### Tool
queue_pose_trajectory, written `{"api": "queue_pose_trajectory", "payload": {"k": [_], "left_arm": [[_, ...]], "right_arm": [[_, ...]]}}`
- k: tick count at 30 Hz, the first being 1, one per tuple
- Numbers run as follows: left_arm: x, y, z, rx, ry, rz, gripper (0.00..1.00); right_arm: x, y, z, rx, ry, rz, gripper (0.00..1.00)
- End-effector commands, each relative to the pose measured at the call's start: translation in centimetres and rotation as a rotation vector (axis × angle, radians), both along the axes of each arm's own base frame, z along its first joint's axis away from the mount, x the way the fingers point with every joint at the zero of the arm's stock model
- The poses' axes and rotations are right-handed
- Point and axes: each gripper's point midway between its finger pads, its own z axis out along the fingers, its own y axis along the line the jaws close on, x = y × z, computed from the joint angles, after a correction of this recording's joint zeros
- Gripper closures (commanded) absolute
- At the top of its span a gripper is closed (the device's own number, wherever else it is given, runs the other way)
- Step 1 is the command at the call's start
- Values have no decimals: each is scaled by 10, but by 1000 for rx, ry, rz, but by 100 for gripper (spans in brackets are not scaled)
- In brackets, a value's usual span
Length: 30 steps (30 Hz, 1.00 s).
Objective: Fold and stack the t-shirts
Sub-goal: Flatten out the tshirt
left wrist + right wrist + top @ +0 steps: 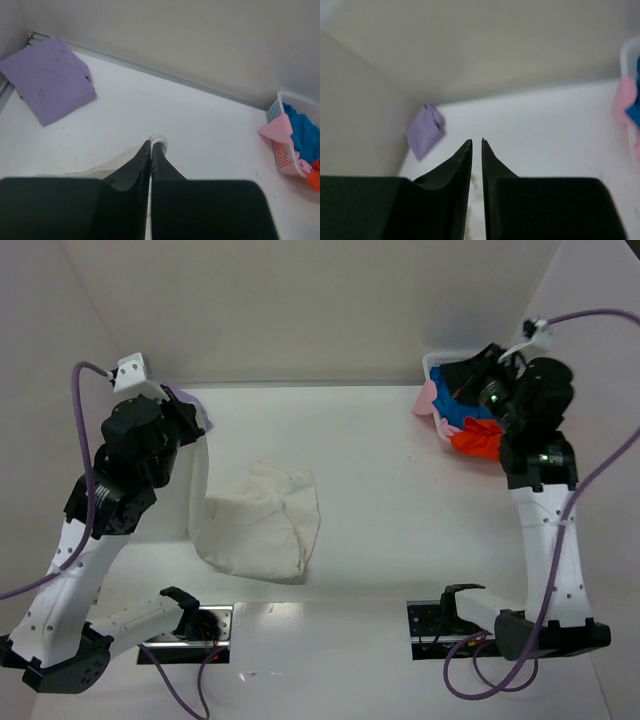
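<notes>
Watching from overhead, I see the off-white shirt (262,525) heaped at lower centre, one edge raised by my left gripper (153,144), which is clamped on it. My right gripper (476,142), barely parted and empty, hovers over the basket (274,111) of coloured shirts (465,415) at upper right. At upper left, the lavender shirt (50,80) lies folded.

White desk boxed in by plain walls
The desk (400,510) meets a cream back wall (320,310); angled side panels (40,340) flank it under soft, even light.
</notes>
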Motion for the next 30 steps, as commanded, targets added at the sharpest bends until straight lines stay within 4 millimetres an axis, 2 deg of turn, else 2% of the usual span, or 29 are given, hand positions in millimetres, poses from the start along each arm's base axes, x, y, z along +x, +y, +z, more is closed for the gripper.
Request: {"api": "queue_pose_trajectory", "payload": {"k": [1, 2, 3, 5, 6, 7, 8, 9, 10, 11, 12, 14, 15, 17, 21, 22, 23, 26, 28, 30], "left_arm": [[-6, -2, 14, -48, -54, -25, 100], [-7, -1, 10, -46, -48, -25, 100], [-6, -1, 6, -33, -39, -26, 100], [-5, -2, -7, -19, -9, -26, 100], [-5, -2, -7, -19, -8, -26, 100], [-4, -3, -12, -13, 4, -26, 100], [-3, -3, -17, -9, 14, -25, 100], [-3, -3, -17, -9, 14, -25, 100], [-2, -3, -21, -5, 22, -25, 100], [-2, -5, -21, -15, 22, -33, 100], [-1, -6, -25, -11, 32, -33, 100], [-1, -6, -25, -11, 32, -33, 100], [-1, -6, -25, -11, 32, -33, 100], [-1, -6, -29, -7, 41, -33, 100], [-1, -4, -31, -2, 48, -24, 100], [-1, -4, -36, 3, 58, -23, 100], [-1, -4, -36, 3, 58, -23, 100], [0, -7, -45, 1, 78, -31, 100], [-2, -6, -42, -3, 69, -31, 100], [-1, -6, -47, -7, 78, -29, 100]], "right_arm": [[15, 30, -92, 62, 182, 160, 80], [14, 38, -109, 72, 215, 191, 78], [12, 54, -136, 69, 263, 235, 75], [11, 75, -167, 62, 336, 263, 61], [7, 87, -181, 51, 358, 283, 53], [-2, 115, -188, 33, 363, 349, 44], [-4, 124, -196, 30, 385, 350, 25], [-5, 137, -209, 19, 411, 382, 18], [-12, 157, -212, 8, 414, 433, 12], [-14, 165, -221, 9, 439, 449, 3], [-18, 176, -239, 1, 481, 491, 0], [-26, 196, -244, 21, 498, 548, 0], [-30, 200, -257, 22, 526, 557, 0], [-44, 216, -265, 15, 516, 615, 0], [-69, 238, -281, 3, 535, 671, 0], [-70, 243, -282, 6, 536, 672, 0], [-73, 246, -296, -7, 568, 678, 0], [-81, 262, -319, -26, 615, 704, 0], [-91, 275, -328, -34, 634, 735, 0], [-94, 282, -348, -62, 668, 730, 0]]}}
